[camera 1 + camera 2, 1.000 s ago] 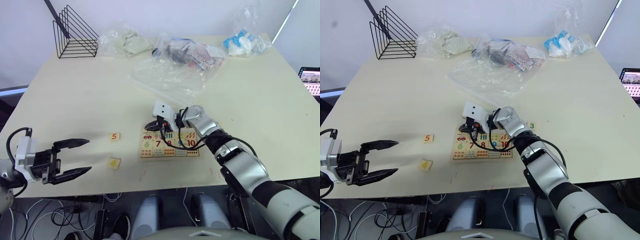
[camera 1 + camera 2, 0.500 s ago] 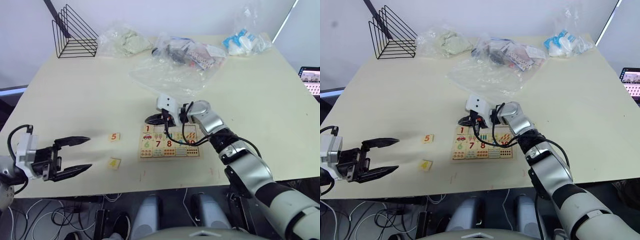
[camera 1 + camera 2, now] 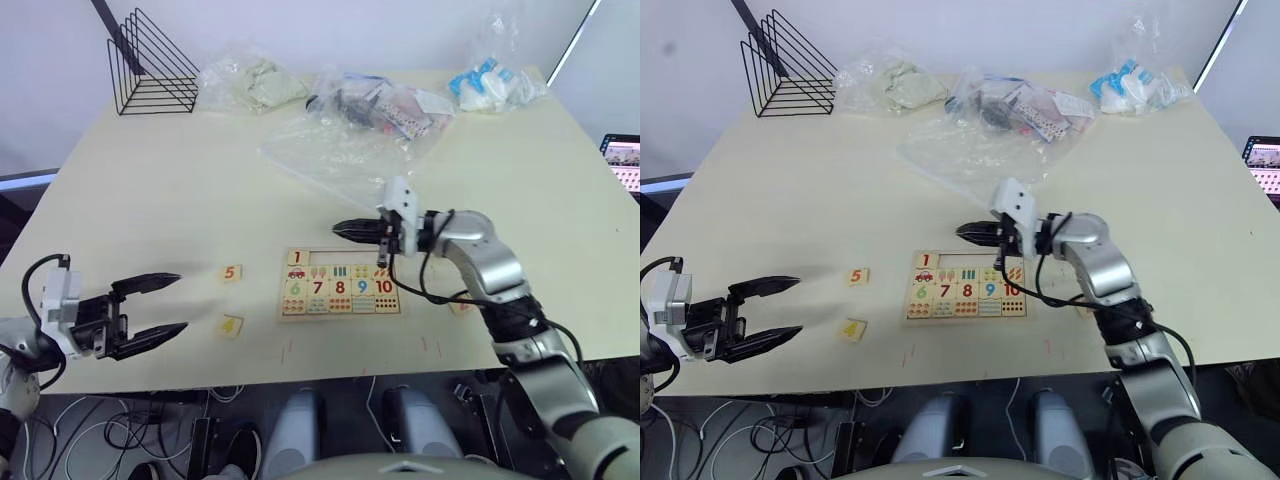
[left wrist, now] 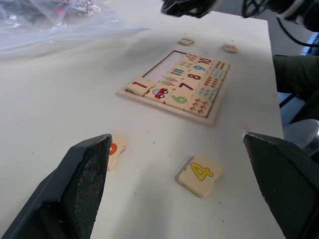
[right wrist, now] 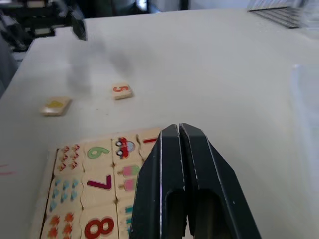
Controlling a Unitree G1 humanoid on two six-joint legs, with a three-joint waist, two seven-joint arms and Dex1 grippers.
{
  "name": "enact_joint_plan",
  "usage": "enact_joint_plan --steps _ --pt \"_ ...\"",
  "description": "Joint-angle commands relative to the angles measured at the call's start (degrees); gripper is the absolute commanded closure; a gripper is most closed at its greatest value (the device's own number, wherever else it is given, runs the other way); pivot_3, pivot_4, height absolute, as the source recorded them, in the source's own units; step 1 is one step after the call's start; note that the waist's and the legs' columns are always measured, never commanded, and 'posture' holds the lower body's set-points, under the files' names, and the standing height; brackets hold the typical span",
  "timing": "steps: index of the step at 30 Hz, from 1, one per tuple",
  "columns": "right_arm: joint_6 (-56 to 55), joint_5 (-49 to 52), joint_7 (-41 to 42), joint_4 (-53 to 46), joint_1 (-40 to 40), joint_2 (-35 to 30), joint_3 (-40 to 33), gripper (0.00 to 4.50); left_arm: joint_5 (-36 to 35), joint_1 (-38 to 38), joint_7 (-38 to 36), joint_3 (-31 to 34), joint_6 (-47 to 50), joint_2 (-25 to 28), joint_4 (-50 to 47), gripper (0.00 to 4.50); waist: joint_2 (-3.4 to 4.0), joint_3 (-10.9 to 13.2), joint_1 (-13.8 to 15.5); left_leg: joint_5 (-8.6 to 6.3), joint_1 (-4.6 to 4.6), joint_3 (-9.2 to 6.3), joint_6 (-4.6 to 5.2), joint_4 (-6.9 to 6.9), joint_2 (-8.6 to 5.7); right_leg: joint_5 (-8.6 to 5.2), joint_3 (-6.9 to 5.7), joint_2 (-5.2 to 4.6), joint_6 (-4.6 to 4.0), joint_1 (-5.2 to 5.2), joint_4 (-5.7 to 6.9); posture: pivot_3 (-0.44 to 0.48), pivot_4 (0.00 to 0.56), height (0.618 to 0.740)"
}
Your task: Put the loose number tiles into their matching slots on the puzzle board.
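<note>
Tiles 4 (image 3: pixel 230 325) and 5 (image 3: pixel 231 272) lie loose on your bench (image 3: pixel 150 210), left of the puzzle board (image 3: pixel 340 285). Your left tool (image 3: pixel 150 308) hovers near them, fingers spread, empty. Beyond the board, your right tool (image 3: pixel 345 229) is pinched closed, apparently holding nothing.

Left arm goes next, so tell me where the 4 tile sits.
In the left eye view the yellow 4 tile lies on the table left of the puzzle board, just nearer the robot than the 5 tile, beside the open left pincer.
</note>
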Motion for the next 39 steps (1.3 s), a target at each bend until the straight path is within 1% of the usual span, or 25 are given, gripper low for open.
enact_joint_plan --steps 1,5,9,11,13,14,16,17,19,20,23,25,27,28,30,39 --pt "3.48 4.12 -2.87 -8.3 2.7 -2.69 -4.82 4.46 3.67 -0.56 -1.45 4.56 2.41 -0.68 1.12 0.0 -0.02 -0.01 -0.01 0.0 0.01 0.0 0.0 0.01 0.0 0.0 0.0 0.0 0.0 0.0 0.02 0.0 0.15 0.74" --pt "3.22 7.48 -5.45 -13.87 11.05 -6.84 -12.23 4.46 8.7 0.03 0.91 7.85 3.76 -2.37 0.67 0.0 -0.03 -0.02 0.07 0.0 0.05 -0.01 0.0 0.01 0.01 0.0 -0.01 0.03 0.0 0.04 0.01 0.0 0.15 0.74" --pt "1.22 10.01 -5.34 -15.99 19.07 -10.64 -17.45 4.46 12.19 1.19 2.82 10.99 6.05 -3.68 -1.09 0.0 -0.05 -0.03 0.26 0.0 0.01 0.01 0.01 0.01 0.01 0.0 0.01 -0.02 0.01 0.06 -0.06 0.0 0.15 0.74" --pt "-0.34 11.47 -4.72 -15.84 23.27 -12.35 -20.82 3.92 14.08 1.94 4.5 12.2 6.89 -4.37 -2.14 0.0 -0.04 -0.02 0.32 0.0 0.02 0.02 0.01 0.01 0.01 0.0 0.02 -0.02 0.01 0.05 -0.05 0.0 0.15 0.74" --pt "-4.84 11.39 -2.5 -13.7 29.42 -14.62 -25.1 3.06 15.57 3.08 7.2 13.45 8.35 -5.17 -3.71 0.0 -0.04 -0.03 0.37 0.0 0.06 0.03 0.01 0.01 0.02 0.0 0.03 -0.01 0.01 0.07 -0.04 0.0 0.15 0.74" --pt "-6.5 11.6 -1.9 -12.68 31.58 -15.23 -26.83 2.93 16.62 3.51 8.71 14.11 8.0 -5.66 -4.34 0.0 -0.05 -0.03 0.58 0.0 0.08 0.02 0.01 0.01 0.03 0.0 0.03 0.0 0.0 0.11 -0.05 0.0 0.15 0.74" --pt "-8.97 12.71 -0.92 -11.14 34.32 -16.1 -29.02 1.91 17.7 4.48 9.93 15.49 8.44 -6.46 -6.05 0.0 -0.05 -0.03 0.78 0.0 0.14 0.02 0.01 0.01 0.03 -0.01 0.03 -0.01 0.01 0.21 -0.09 0.0 0.15 0.74" --pt "-10.96 12.99 0.03 -9.87 35.84 -16.56 -30.4 1.49 18.06 5.13 10.57 16.18 8.91 -6.81 -7.14 0.0 -0.05 -0.03 0.78 0.0 0.19 0.1 0.01 0.02 0.03 -0.01 0.12 -0.01 0.01 0.21 -0.08 0.0 0.15 0.74" --pt "-14.3 13.33 1.76 -7.02 38.75 -17.39 -33.02 0.5 18.86 6.66 11.78 16.96 11.26 -6.87 -9.23 0.0 -0.06 -0.04 0.95 0.0 0.33 0.15 0.01 0.02 0.05 -0.01 0.15 0.0 0.01 0.33 -0.08 0.0 0.15 0.74" --pt "-15.97 13.23 2.28 -5.67 39.8 -17.62 -33.86 0.14 19.27 7.25 12.59 17.34 12.28 -6.95 -10.08 0.0 -0.05 -0.03 1.03 0.0 0.42 0.18 0.01 0.0 0.07 -0.02 0.18 0.0 0.01 0.4 -0.09 0.0 0.15 0.74" --pt "-20.7 13.01 3.46 -1.5 42.76 -17.8 -35.94 0.14 19.5 8.68 12.7 18.63 14.16 -7.25 -12.23 0.0 -0.06 -0.04 1.21 -0.01 0.62 0.22 0.01 -0.07 0.09 -0.04 0.25 -0.01 0.01 0.54 -0.12 0.0 0.15 0.74" --pt "-23.01 13.74 4.42 0.3 44.31 -17.63 -36.94 0.14 20.02 9.2 12.63 19.93 13.35 -7.72 -12.79 0.0 -0.06 -0.03 1.24 -0.01 0.68 0.25 0.01 -0.08 0.1 -0.04 0.31 -0.01 0.01 0.56 -0.11 0.0 0.15 0.74" --pt "-25.09 14.86 5.61 2.14 45.47 -17.54 -37.99 0.14 20.46 10.07 11.91 21.08 12.71 -7.97 -13.05 0.0 -0.06 -0.03 1.25 -0.01 0.75 0.3 0.01 -0.08 0.1 -0.07 0.37 -0.01 -0.04 0.59 -0.1 0.0 0.15 0.74" --pt "-26.43 15.29 6.55 3.23 46.05 -17.61 -38.5 0.14 20.24 10.73 11.2 21.7 12.99 -8.17 -13.49 0.0 -0.06 -0.04 1.26 -0.01 0.76 0.31 0.01 -0.08 0.1 -0.15 0.38 0.0 -0.18 0.58 -0.1 0.0 0.15 0.74" --pt "-28.55 16.04 8.08 4.99 46.88 -17.85 -39.19 0.14 19.31 11.97 9.61 22.62 14.4 -8.41 -14.56 0.0 -0.06 -0.04 1.23 -0.01 0.78 0.33 0.01 -0.12 0.12 -0.15 0.41 0.0 -0.19 0.58 -0.11 0.0 0.15 0.74" --pt "-33.06 18.37 13.89 8.55 48.55 -19.16 -39.53 0.14 18.98 13.04 5.62 24.63 16.06 -9.39 -16.4 0.0 -0.07 -0.04 1.28 -0.01 0.82 0.43 0.01 -0.13 0.18 -0.16 0.46 0.0 -0.19 0.6 -0.11 0.0 0.15 0.74"
